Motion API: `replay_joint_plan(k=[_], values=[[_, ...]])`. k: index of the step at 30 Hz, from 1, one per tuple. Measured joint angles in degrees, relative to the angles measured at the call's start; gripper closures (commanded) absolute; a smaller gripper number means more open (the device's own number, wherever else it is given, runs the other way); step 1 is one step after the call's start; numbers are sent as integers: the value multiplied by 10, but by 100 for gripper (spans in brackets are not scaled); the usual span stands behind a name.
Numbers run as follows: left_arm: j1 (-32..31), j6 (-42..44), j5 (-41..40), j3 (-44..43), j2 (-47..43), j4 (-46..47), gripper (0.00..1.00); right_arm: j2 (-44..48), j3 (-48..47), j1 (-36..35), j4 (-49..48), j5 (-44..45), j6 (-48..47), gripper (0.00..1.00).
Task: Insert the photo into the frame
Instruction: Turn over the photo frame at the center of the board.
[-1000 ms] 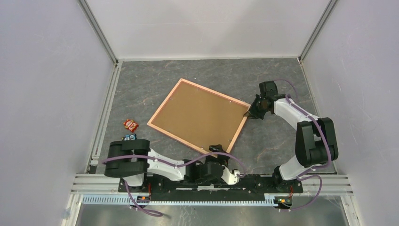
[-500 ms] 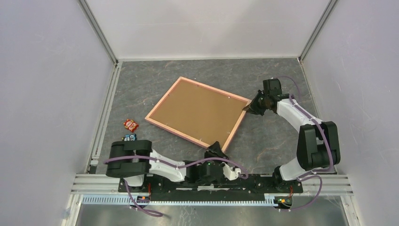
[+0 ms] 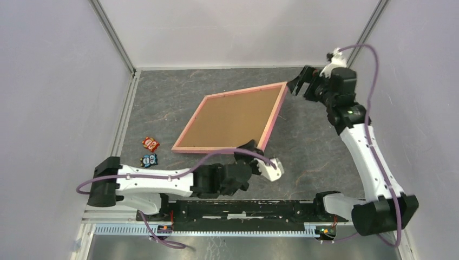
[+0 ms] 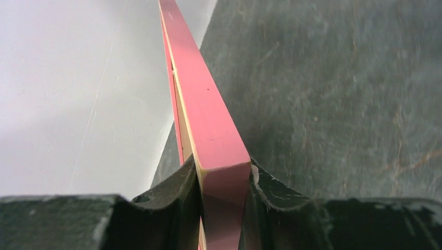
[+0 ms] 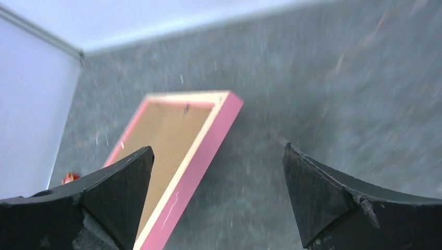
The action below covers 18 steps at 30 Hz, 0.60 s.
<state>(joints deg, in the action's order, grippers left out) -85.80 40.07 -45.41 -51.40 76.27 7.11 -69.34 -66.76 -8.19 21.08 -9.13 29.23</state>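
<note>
Your left gripper [image 4: 224, 172] pinches the 5 o'clock corner of the thin pink rectangular frame [image 3: 246, 90], which sits in the middle of the grey table [image 3: 162, 103] with its brown backing board [image 3: 233, 122] facing up. Your right gripper [image 5: 218, 150] hangs spread wide off the 1 o'clock corner. With only one corner held, the frame may pivot or slip. No photo shows.

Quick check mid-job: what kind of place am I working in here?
Probably a lab test cell, not a home: plain pale walls joined by aluminium rails, a dark grey tabletop, and a metal mounting bar along the near edge.
</note>
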Motion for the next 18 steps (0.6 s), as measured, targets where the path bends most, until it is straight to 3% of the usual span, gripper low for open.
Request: replay_joint_plan(k=[6, 13, 18], values=[[72, -105, 78, -111, -55, -99, 98, 87, -134, 0, 19, 73, -87, 2], [209, -270, 202, -171, -130, -119, 98, 205, -82, 0, -28, 83, -111, 2], [291, -421, 306, -160, -167, -87, 98, 201, -49, 0, -35, 83, -112, 2]])
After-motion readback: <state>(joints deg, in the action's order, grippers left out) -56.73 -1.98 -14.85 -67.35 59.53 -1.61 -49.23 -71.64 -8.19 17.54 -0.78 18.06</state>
